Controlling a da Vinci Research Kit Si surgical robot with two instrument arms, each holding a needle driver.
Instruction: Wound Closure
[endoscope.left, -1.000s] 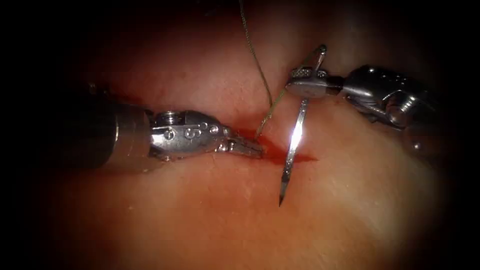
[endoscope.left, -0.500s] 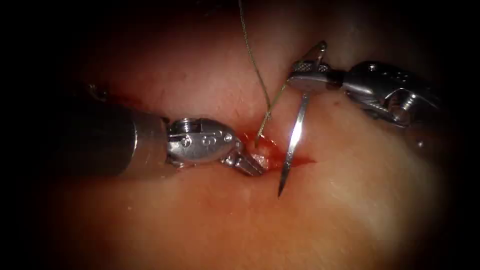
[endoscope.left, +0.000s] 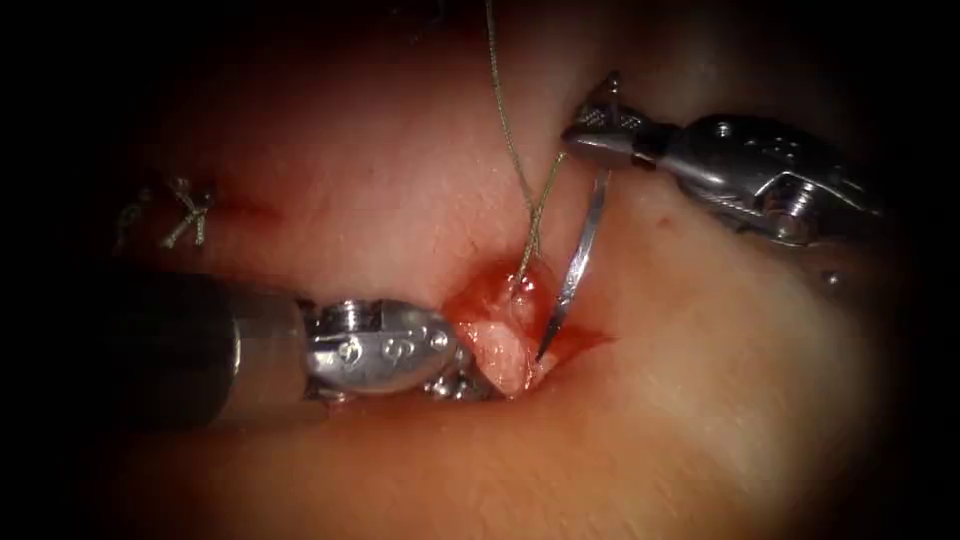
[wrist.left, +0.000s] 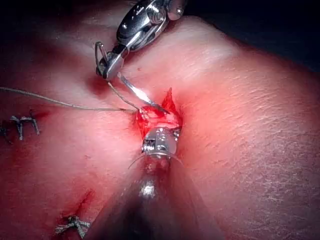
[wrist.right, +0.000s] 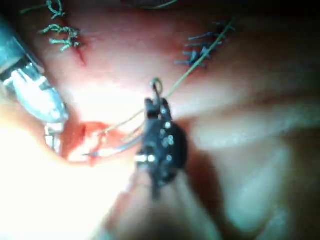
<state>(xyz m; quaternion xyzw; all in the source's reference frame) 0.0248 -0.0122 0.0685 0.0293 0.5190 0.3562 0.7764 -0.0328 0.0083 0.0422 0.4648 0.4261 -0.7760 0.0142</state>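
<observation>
My left tool (endoscope.left: 478, 382) comes in from the left, its jaws shut on the near lip of the cut (endoscope.left: 505, 325) and pulling it open, so pale and red tissue (endoscope.left: 700, 330) bulges out. From the upper right, the right tool (endoscope.left: 598, 135) is shut on the curved needle (endoscope.left: 578, 262) near its rear end. The needle hangs down, its tip at the opened cut just right of the lifted lip; whether it has entered I cannot tell. Thread (endoscope.left: 512, 140) runs from above down into the cut. The left wrist view shows the left tool (wrist.left: 161, 137), the needle (wrist.left: 140, 95) and the right tool (wrist.left: 107, 67).
A finished stitch (endoscope.left: 185, 215) with short cut ends lies at the cut's left. More knotted stitches (wrist.left: 22, 125) (wrist.right: 60, 35) mark the closed part. Red fluid wets the open wound. The right tool (wrist.right: 155, 107) has thread (wrist.right: 195, 70) passing it.
The left tool has moved toward the near side, taken hold of the cut's lip and pulled it open. The right tool has risen and swung the needle tip up-left to the opened cut.
</observation>
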